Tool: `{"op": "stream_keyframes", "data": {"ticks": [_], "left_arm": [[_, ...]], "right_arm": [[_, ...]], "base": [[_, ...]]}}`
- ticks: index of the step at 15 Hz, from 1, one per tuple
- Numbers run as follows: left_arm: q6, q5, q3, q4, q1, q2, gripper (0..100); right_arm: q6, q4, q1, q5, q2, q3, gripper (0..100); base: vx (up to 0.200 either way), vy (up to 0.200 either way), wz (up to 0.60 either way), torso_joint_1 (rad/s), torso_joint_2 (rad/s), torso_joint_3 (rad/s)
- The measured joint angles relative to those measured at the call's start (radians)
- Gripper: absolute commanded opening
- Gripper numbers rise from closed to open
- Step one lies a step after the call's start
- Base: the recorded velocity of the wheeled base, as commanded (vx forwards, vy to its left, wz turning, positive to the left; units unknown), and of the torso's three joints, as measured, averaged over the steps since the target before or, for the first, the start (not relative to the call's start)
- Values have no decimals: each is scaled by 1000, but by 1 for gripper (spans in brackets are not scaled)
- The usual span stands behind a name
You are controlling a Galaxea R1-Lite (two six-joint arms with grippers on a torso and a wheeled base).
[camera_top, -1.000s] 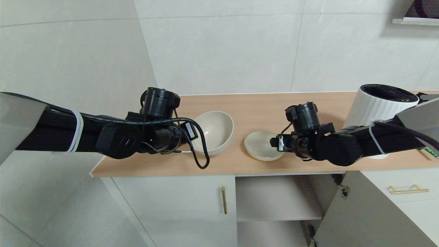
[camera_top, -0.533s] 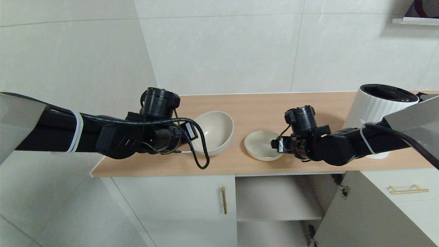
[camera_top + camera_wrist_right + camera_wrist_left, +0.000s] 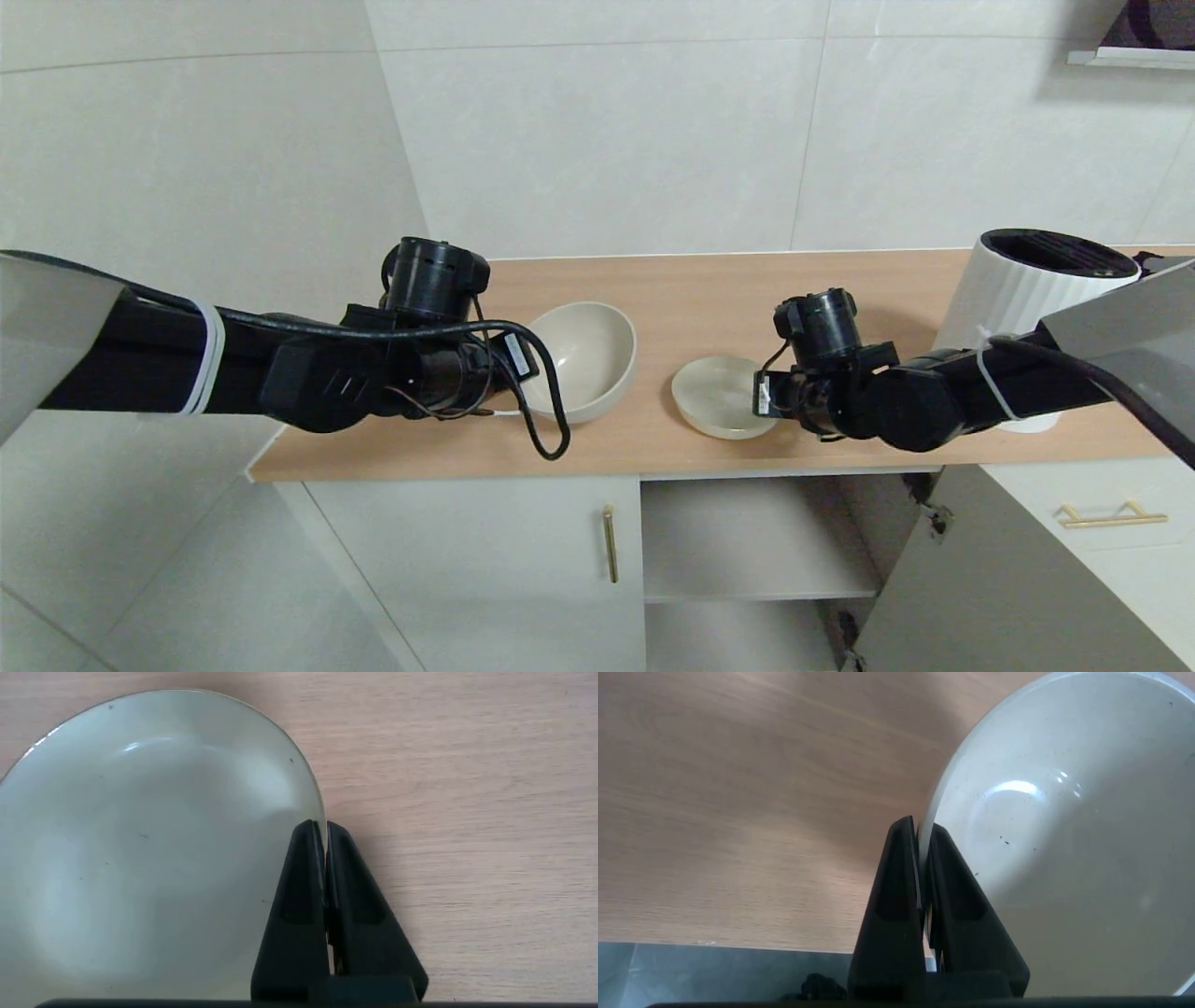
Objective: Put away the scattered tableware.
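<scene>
A large cream bowl [image 3: 583, 359] is tilted on the wooden counter [image 3: 691, 289], held by its rim. My left gripper [image 3: 921, 849] is shut on that rim, one finger inside the cream bowl [image 3: 1074, 840] and one outside. To its right a small cream plate [image 3: 717, 396] is lifted at its right edge. My right gripper [image 3: 326, 845] is shut on the rim of the small plate [image 3: 159, 849]. In the head view the left gripper [image 3: 512, 373] sits at the bowl's left side and the right gripper [image 3: 758, 392] at the plate's right side.
A white ribbed cylinder [image 3: 1032, 289] with a dark top stands on the counter behind my right arm. Below the counter a cabinet compartment [image 3: 747, 541] stands open with a bare shelf, its door [image 3: 990, 579] swung out to the right. A closed door with a brass handle [image 3: 609, 543] is to the left.
My right arm has shifted a little, and the small plate has moved slightly right and tilted with it. The left arm and the bowl have stayed still.
</scene>
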Motion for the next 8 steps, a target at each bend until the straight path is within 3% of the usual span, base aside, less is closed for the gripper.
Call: {"op": "stream_keyframes", "data": {"ticks": [4,8], "left_arm": [[1,1,10,0,0,-17,0],[14,-1,96,-3,0,-103,0]], "right_arm": [[12,9,0,2,-23,5,0],[19,57,1,79,-153,61,0]], "base": [[0,0,0,0,0,0],[0,0,0,0,0,0]]}}
